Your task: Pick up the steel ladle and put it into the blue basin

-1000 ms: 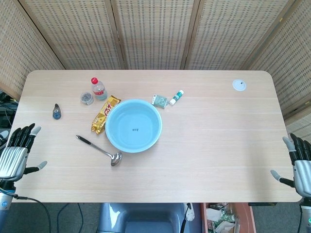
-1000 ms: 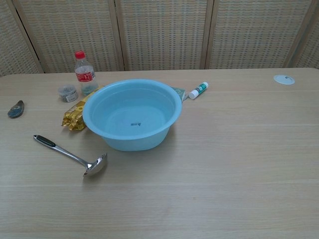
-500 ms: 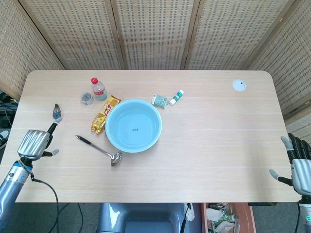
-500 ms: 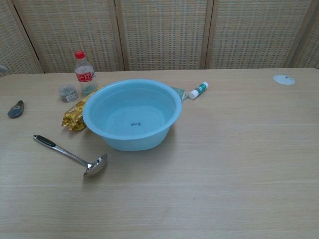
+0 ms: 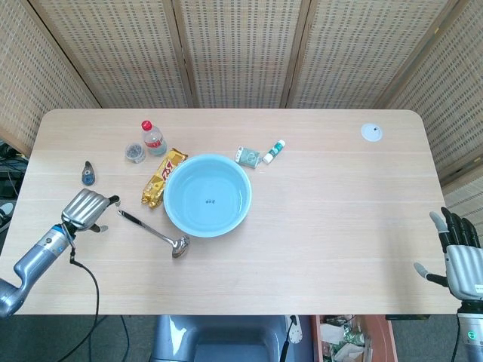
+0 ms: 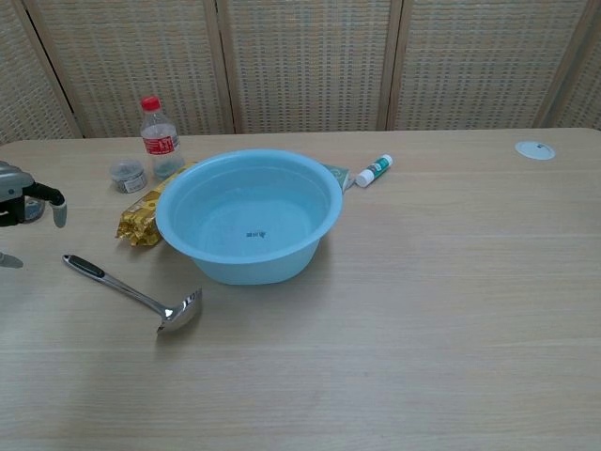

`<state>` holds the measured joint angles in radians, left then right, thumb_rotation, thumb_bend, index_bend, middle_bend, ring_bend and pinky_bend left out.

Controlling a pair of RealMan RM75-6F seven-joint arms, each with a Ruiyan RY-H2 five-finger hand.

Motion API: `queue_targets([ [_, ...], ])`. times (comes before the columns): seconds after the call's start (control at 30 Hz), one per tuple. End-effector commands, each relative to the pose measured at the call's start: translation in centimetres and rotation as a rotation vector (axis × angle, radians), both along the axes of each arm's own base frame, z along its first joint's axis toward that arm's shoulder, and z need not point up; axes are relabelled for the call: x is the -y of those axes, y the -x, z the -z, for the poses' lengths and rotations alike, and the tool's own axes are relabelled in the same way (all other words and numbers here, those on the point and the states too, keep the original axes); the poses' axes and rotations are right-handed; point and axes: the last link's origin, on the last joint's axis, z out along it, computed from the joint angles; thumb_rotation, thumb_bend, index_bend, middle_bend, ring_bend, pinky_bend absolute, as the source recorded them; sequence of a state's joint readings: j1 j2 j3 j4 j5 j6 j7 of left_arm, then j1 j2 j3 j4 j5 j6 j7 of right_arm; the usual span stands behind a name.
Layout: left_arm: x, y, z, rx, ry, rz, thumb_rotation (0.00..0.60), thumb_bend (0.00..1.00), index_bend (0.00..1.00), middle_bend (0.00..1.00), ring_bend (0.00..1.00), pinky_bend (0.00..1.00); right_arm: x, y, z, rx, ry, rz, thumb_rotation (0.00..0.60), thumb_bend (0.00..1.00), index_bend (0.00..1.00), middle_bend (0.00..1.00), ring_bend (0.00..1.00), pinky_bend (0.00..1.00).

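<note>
The steel ladle lies flat on the table, its black handle end to the left and its bowl close to the blue basin. The basin stands empty at the table's middle left. My left hand hovers just left of the ladle's handle end, fingers apart and holding nothing. My right hand sits off the table's right edge, fingers spread, empty; the chest view does not show it.
A gold snack packet, a small water bottle, a small round tin and a dark clip lie left of the basin. A tube and green packet sit behind it. A white disc lies far right.
My left hand has travelled from the table's left edge rightward to just beside the ladle's handle. The right hand has shifted slightly. The ladle and basin have not moved.
</note>
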<state>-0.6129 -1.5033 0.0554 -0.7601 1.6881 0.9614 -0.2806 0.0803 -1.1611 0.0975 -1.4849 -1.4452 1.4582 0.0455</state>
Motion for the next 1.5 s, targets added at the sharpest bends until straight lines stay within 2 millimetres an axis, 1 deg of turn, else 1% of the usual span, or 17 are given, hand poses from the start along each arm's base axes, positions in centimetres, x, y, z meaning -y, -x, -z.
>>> queue_targets([
  [0.03,-0.5,-0.4,2.1,-0.012,0.052,0.009,0.6,0.26,0.41,1.0,1.0,1.0,0.1,0.0,0.1,-0.003,-0.005,0.004,0.6,0.0,0.0,0.0,0.0,0.0],
  [0.07,-0.6,-0.5,2.5,-0.013,0.059,0.01,0.6,0.27,0.42,1.0,1.0,1.0,0.1,0.1,0.2,-0.003,-0.006,0.005,0.6,0.0,0.0,0.0,0.0,0.0],
  [0.13,-0.6,-0.6,2.9,-0.013,0.067,0.014,0.6,0.34,0.44,1.0,1.0,1.0,0.1,0.1,0.2,-0.004,-0.008,0.006,0.6,0.0,0.0,0.0,0.0,0.0],
  [0.23,-0.8,-0.8,3.3,-0.014,0.076,0.021,0.6,0.39,0.44,1.0,1.0,1.0,0.1,0.0,0.2,-0.004,-0.008,0.006,0.6,0.0,0.0,0.0,0.0,0.0],
  [0.6,-1.3,-1.2,4.8,-0.042,0.091,0.026,0.6,0.39,0.44,1.0,1.0,1.0,0.2,0.2,0.1,0.002,-0.009,0.012,0.6,0.0,0.0,0.0,0.0,0.0],
  [0.77,-1.5,-1.6,5.9,-0.05,0.105,0.025,0.6,0.39,0.44,1.0,1.0,1.0,0.2,0.2,0.2,0.003,-0.018,0.016,0.6,0.0,0.0,0.0,0.0,0.0],
  [1.2,-1.6,-1.7,6.6,-0.039,0.087,0.028,0.6,0.39,0.44,1.0,1.0,1.0,0.3,0.3,0.3,0.003,-0.028,0.022,0.6,0.0,0.0,0.0,0.0,0.0],
  [1.5,-1.2,-1.6,7.5,-0.046,0.093,0.032,0.6,0.39,0.44,1.0,1.0,1.0,0.3,0.3,0.4,0.007,-0.034,0.023,0.6,0.0,0.0,0.0,0.0,0.0],
])
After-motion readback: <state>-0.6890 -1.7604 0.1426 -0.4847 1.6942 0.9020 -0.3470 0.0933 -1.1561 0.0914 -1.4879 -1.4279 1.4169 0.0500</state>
